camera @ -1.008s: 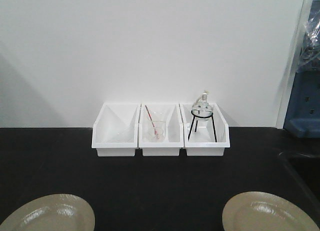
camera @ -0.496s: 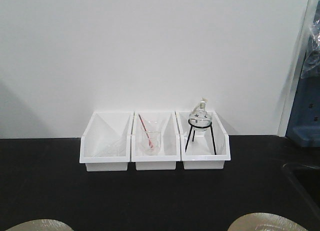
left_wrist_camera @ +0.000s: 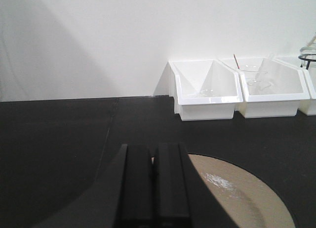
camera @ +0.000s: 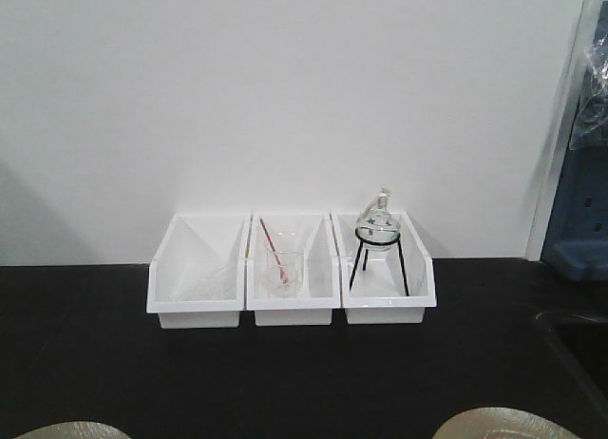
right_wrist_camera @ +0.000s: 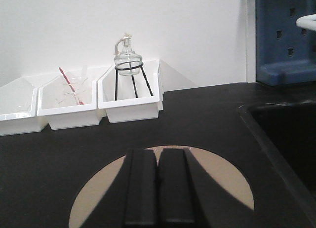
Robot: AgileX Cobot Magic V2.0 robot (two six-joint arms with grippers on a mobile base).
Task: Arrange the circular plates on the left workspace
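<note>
Two circular plates are lying flat on the black benchtop [camera: 285, 382], both near its front edge and well apart from each other. The left plate [left_wrist_camera: 237, 198] is showing a glossy beige-tan face with a bright streak of reflected light, and the right plate [right_wrist_camera: 217, 178] is showing the same tan face, duller in the shade. In the front view we are seeing only thin slivers of each at the bottom edge. We are holding our left gripper [left_wrist_camera: 153, 154] level and well above the benchtop, its flat black fingers pressed together with just a thin seam between them and nothing in them. Our right gripper [right_wrist_camera: 158, 156] is hanging over the middle of the right plate, closed in the same way. The benchtop is looking matte and smooth. Against the white wall, three white plastic bins are standing side by side and touching: the left bin [camera: 195, 287] is holding faint clear glassware we cannot make out, the middle bin [camera: 290, 296] a glass beaker [camera: 283, 268] with a red rod [camera: 270, 239], and the right bin [camera: 385, 301] a glass lamp [right_wrist_camera: 127, 53] on a black wire tripod [right_wrist_camera: 116, 85]. To the right, a sunken black sink basin [right_wrist_camera: 286, 139] is bordering the benchtop below a blue perforated panel [right_wrist_camera: 284, 35].
</note>
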